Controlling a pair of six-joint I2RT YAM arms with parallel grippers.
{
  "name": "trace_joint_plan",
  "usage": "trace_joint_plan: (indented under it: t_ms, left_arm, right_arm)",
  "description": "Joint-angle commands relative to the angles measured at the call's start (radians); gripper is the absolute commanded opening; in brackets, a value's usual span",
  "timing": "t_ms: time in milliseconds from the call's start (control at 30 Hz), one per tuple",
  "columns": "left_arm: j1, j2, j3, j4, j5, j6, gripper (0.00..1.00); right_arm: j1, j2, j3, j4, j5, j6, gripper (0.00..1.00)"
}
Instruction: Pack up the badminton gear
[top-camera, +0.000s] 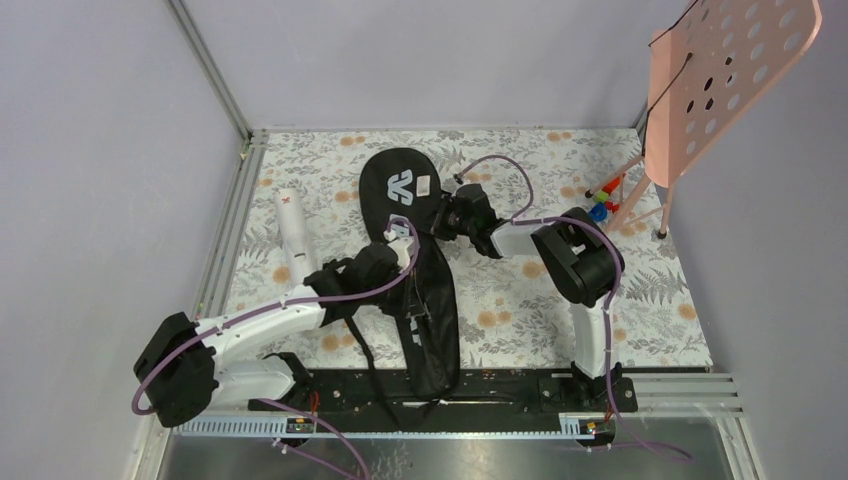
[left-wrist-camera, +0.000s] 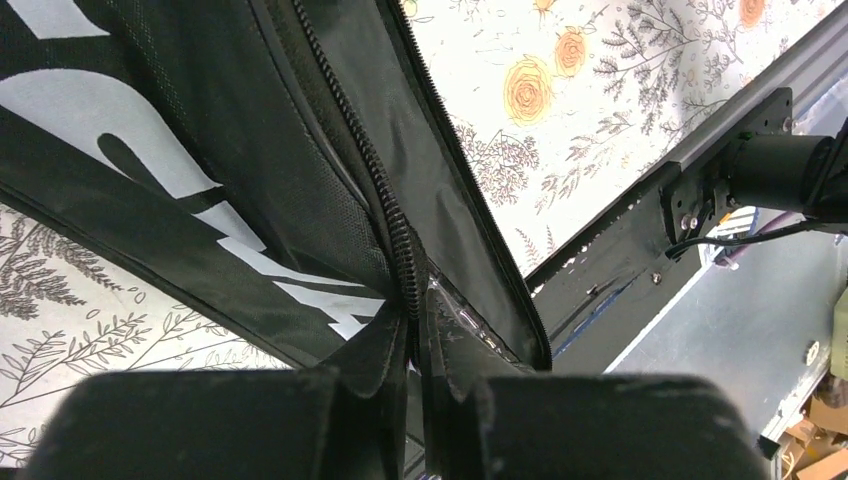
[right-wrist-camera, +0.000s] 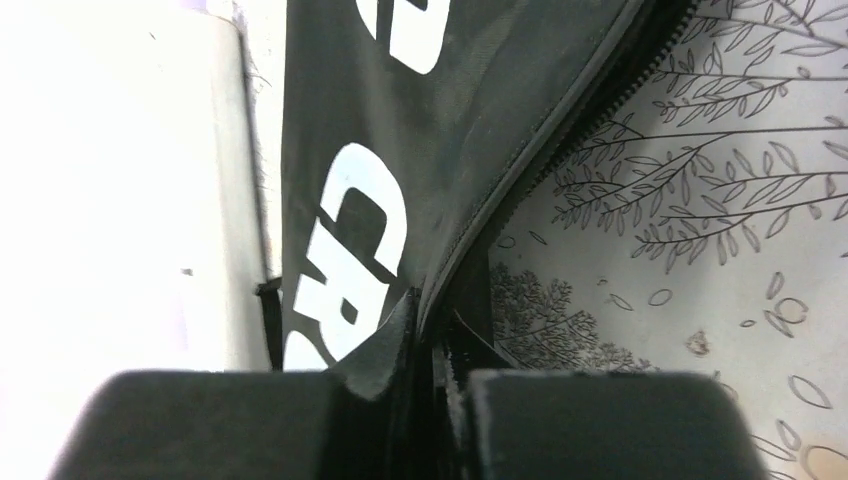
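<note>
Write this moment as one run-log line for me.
bag: lying on table | left hand: shut on its edge | right hand: shut on its edge | tube: beside bag

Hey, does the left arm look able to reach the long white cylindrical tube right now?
Probably not yet: the left gripper is shut on the zipper edge of the black racket-shaped fabric bag and would have to let go. Otherwise the long white cylindrical tube lies close beside that arm, nothing between.
</note>
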Motion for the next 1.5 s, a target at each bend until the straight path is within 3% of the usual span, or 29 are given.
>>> trace_joint_plan:
  t_ms: [0, 67, 200, 233, 333, 500, 633, 833, 933, 1067, 1133, 1333, 1467]
  left_arm:
    - [0.002, -0.012, 0.048, 0.077, -0.007, 0.028, 0.13]
    - [0.009, -0.022, 0.124, 0.040, -0.050, 0.072, 0.31]
    - [0.028, -0.079, 0.314, -0.007, -0.166, 0.195, 0.88]
    - [0.035, -0.092, 0.365, -0.022, -0.195, 0.232, 0.97]
    - [0.058, -0.121, 0.508, -0.063, -0.278, 0.342, 0.99]
    - [0.139, -0.131, 0.689, -0.096, -0.286, 0.648, 0.99]
    - [0.203, -0.126, 0.761, -0.147, -0.151, 1.001, 0.99]
    - [0.233, -0.124, 0.728, -0.331, 0.077, 1.455, 0.99]
    - [0.233, -0.125, 0.679, -0.385, 0.191, 1.496, 0.99]
    - [0.233, -0.122, 0.627, -0.376, 0.241, 1.332, 0.99]
    - [0.233, -0.128, 0.574, -0.393, 0.239, 1.353, 0.99]
    - [0.246, -0.140, 0.441, -0.336, 0.122, 1.372, 0.99]
    - [0.283, -0.131, 0.408, -0.336, 0.104, 1.384, 0.99]
  right_arm:
    - [0.000, -0.126, 0.062, -0.056, -0.046, -0.151, 0.01]
    - [0.000, -0.196, 0.109, -0.195, -0.047, -0.291, 0.00]
    - [0.000, -0.308, 0.294, -0.601, -0.044, -0.682, 0.00]
    - [0.000, -0.325, 0.349, -0.703, -0.038, -0.777, 0.00]
    - [0.001, -0.380, 0.455, -0.938, -0.048, -1.060, 0.00]
    - [0.002, -0.484, 0.493, -1.097, -0.120, -1.454, 0.00]
    - [0.001, -0.571, 0.384, -1.078, -0.075, -1.646, 0.00]
    - [0.002, -0.665, 0.118, -0.861, -0.024, -1.645, 0.00]
    - [0.005, -0.715, -0.036, -0.681, -0.011, -1.605, 0.00]
    - [0.044, -0.770, -0.223, -0.460, 0.066, -1.554, 0.00]
    - [0.090, -0.790, -0.293, -0.399, 0.134, -1.551, 0.00]
    - [0.243, -0.802, -0.436, -0.332, 0.343, -1.536, 0.00]
    - [0.289, -0.825, -0.487, -0.339, 0.391, -1.502, 0.00]
